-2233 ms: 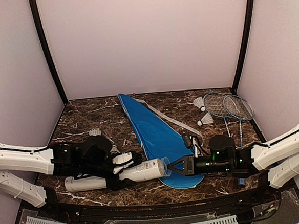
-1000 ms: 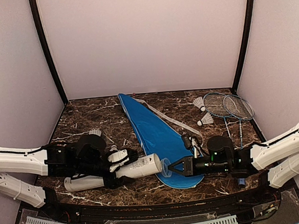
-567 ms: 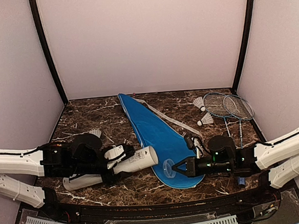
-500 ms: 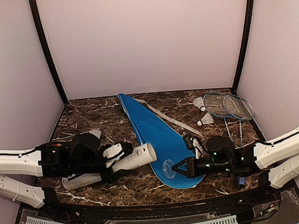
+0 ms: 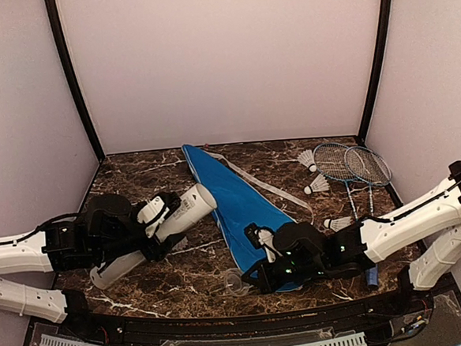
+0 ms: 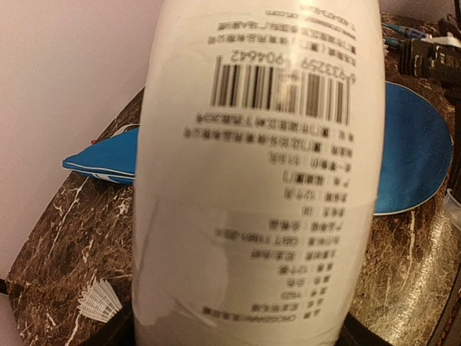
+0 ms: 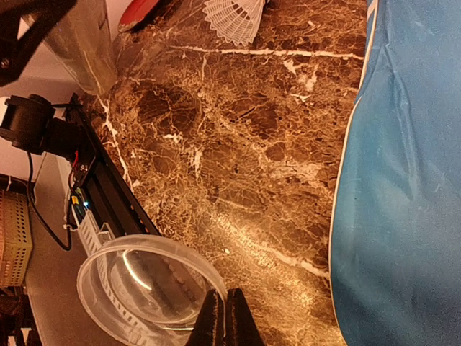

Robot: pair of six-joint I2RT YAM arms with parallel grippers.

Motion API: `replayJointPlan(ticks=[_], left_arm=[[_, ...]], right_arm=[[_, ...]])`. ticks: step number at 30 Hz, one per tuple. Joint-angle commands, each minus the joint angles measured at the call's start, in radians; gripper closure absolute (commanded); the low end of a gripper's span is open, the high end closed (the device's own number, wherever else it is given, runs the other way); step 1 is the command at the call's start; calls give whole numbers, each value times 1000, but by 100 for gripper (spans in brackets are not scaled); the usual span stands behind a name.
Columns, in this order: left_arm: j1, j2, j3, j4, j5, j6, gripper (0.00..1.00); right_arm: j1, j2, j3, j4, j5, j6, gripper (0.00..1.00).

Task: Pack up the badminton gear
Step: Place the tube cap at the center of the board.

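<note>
The long white tube [image 5: 187,209] is being held off the tabletop [image 5: 136,176] at 9 o'clock. It is being gripped around its body by the left claw [image 5: 156,223], mouth tilting toward 1 o'clock. The clear cap [image 7: 137,288] is being pinched by its rim in the closed right claw [image 7: 223,311] at 6 o'clock.

Step judged: tube uncapped for loading. The shuttlecocks [image 5: 318,185] at 2 o'clock are being called for next, which needs a freed claw. The blue cover [image 5: 236,196] is lying across the centre, between tube and shuttlecocks, with the rackets [image 5: 349,165] just beside them.

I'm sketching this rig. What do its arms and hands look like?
Left arm and right arm have smooth white shells on long links, with black joints and wrists. The left hand is black with white parts; the right hand is black with slim fingertips. Green lights dot the right wrist; a thin black cable follows the left arm.
</note>
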Motion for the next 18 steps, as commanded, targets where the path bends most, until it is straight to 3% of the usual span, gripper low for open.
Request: replayJointPlan(ticks=[1,8,18], left_arm=[[1,-36,-16,44,-59,5,27],[1,-27,-9,36,-76,10,27],[1,-34,-9,43,-35,16,27]], right_arm=[[36,71,93,-102,53,-42,98],[82,218,241,-272,107,-82,97],[87,306,319,-372,150,-61,99]])
